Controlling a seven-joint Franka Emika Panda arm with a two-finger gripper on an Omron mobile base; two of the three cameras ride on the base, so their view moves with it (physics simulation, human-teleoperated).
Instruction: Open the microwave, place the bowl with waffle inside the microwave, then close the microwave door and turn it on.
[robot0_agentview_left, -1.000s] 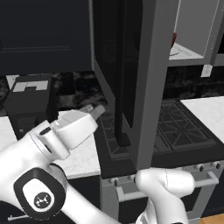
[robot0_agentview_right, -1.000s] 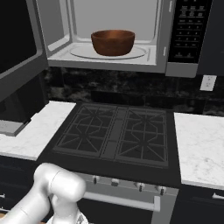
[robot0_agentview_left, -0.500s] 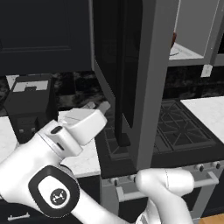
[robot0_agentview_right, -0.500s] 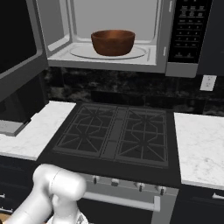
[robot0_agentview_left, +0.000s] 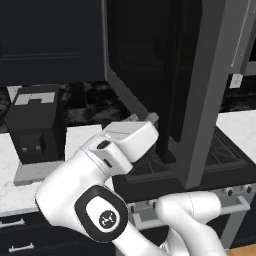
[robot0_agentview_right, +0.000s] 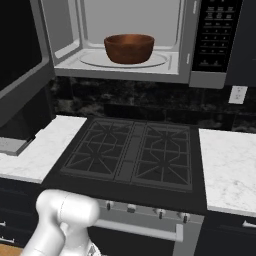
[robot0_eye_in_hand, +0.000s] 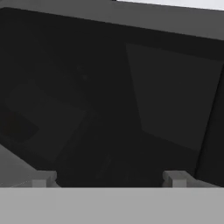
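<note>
Nearest you, the arm has swung mainly to the right over the last second; in the left base view its white wrist now stands closer to the microwave door (robot0_agentview_left: 150, 75). The gripper (robot0_eye_in_hand: 109, 177) has its jaws spread wide with nothing between them, and its fingertips (robot0_eye_in_hand: 43, 178) face a dark glass panel (the door's face, as far as the hand view allows you to tell). Contact with the panel cannot be confirmed.

Below and beyond the arm lies the gas cooktop (robot0_agentview_right: 132, 152), flanked by the white marble counter (robot0_agentview_right: 227, 167); a black coffee machine (robot0_agentview_left: 34, 125) stands on the counter's left part.

Farther back and above, the microwave (robot0_agentview_right: 150, 40) stands open, its door swung out to the left. The bowl (robot0_agentview_right: 129, 48) sits on the turntable (robot0_agentview_right: 92, 59) inside the cavity and has not shifted.

Judge placement complete. The arm's approach suggests the closing push on the door is already under way; next comes the control panel (robot0_agentview_right: 214, 32) at the right.
</note>
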